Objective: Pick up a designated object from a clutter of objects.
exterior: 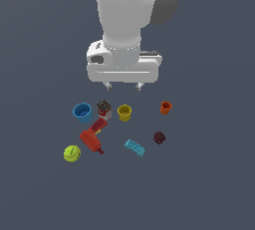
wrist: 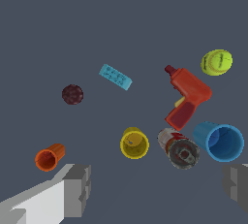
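The yellow cup (exterior: 124, 112) (wrist: 134, 143) stood upright beside the dark can (exterior: 103, 108) (wrist: 178, 149); the end effector (exterior: 123, 85) (wrist: 157, 189) hung above, wide open and empty.

Your arm: glossy white shell, grey fingertips

In the exterior view you see a fat white cylindrical link with a darker grey rounded cap at 2 o'clock on it, ending in a wide, boxy white hand with rounded corners. That hand carries a dark slot-like recess at its 9 o'clock end and a dark strip along the top at 3 o'clock. The gripper (exterior: 124, 86) shows two short pale grey stubs under the hand. In the wrist view its fingers (wrist: 76, 190) look blocky, mid-grey, with stepped faces, one on a white bar.
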{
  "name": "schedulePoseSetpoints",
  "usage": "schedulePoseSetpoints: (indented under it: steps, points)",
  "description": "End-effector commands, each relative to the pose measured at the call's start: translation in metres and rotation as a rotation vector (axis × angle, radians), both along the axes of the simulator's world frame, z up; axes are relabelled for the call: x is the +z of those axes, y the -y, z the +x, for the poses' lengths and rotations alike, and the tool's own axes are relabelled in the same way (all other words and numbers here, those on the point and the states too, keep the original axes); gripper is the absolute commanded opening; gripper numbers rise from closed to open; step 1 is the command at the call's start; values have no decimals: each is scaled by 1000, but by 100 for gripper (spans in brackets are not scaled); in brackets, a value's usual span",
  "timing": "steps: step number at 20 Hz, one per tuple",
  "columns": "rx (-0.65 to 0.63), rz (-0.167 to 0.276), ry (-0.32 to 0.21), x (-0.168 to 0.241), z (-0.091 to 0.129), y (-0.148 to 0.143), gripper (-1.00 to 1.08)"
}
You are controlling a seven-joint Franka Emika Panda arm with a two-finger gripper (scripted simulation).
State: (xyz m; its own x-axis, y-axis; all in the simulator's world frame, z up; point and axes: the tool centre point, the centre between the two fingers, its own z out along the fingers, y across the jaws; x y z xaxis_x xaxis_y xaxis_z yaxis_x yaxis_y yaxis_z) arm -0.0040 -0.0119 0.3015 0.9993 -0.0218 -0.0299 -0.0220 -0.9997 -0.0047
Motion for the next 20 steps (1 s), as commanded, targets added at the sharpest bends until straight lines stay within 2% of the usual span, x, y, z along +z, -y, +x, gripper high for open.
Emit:
schedulePoseSetpoints:
  steps: [1,9,20]
  points:
    - [0,0,0,0,0,0,100]
    - [14,15,25,5,3,-2,100]
    - [49,13,25,-9,2,-1,100]
